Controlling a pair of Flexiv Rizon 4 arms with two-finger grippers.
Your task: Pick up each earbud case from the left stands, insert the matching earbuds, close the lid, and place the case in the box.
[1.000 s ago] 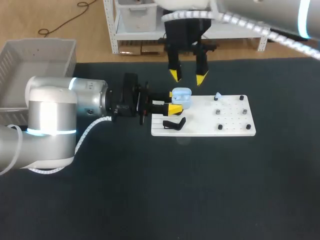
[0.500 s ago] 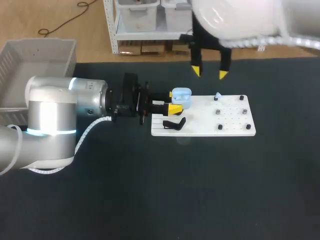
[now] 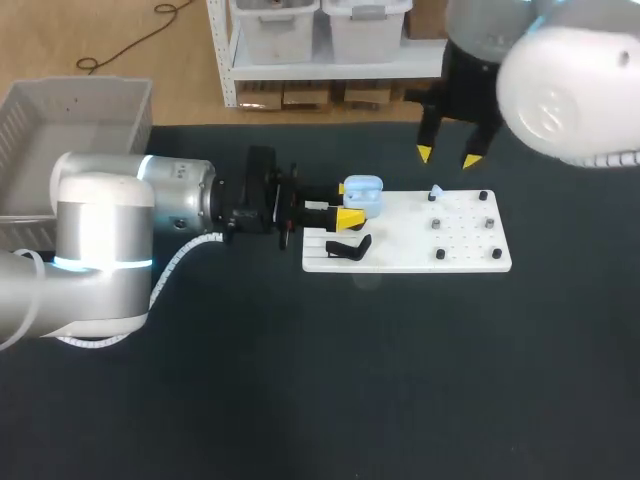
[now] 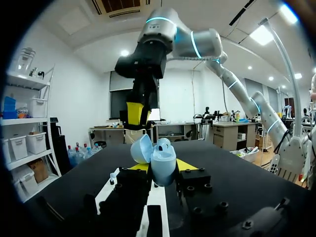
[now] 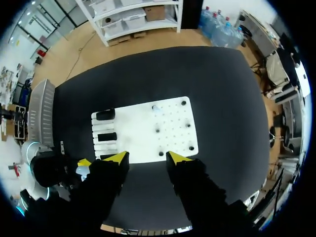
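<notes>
A light blue earbud case point(image 3: 363, 193) with its lid up sits at the left end of the white board point(image 3: 460, 245), and my left gripper point(image 3: 345, 206) is shut on it from both sides. The left wrist view shows the case point(image 4: 161, 162) upright between the yellow tips, lid point(image 4: 141, 148) tilted back. A pale earbud point(image 3: 436, 191) lies on the board's far edge; it shows again as the earbud point(image 5: 156, 108) in the right wrist view. High above the board's far side, my right gripper point(image 3: 447, 157) hangs open and empty, fingers pointing down at the board point(image 5: 148, 131).
A black stand point(image 3: 348, 247) lies on the board's near left part, and several small black pegs point(image 3: 437, 224) stick up from its right half. Black stands point(image 5: 106, 136) also show from above. A grey box point(image 3: 70, 110) is at the table's far left.
My right arm has swung to the right, from above the case to above the board's middle, and its fingers have come a little closer together. The left arm and case have stayed still.
</notes>
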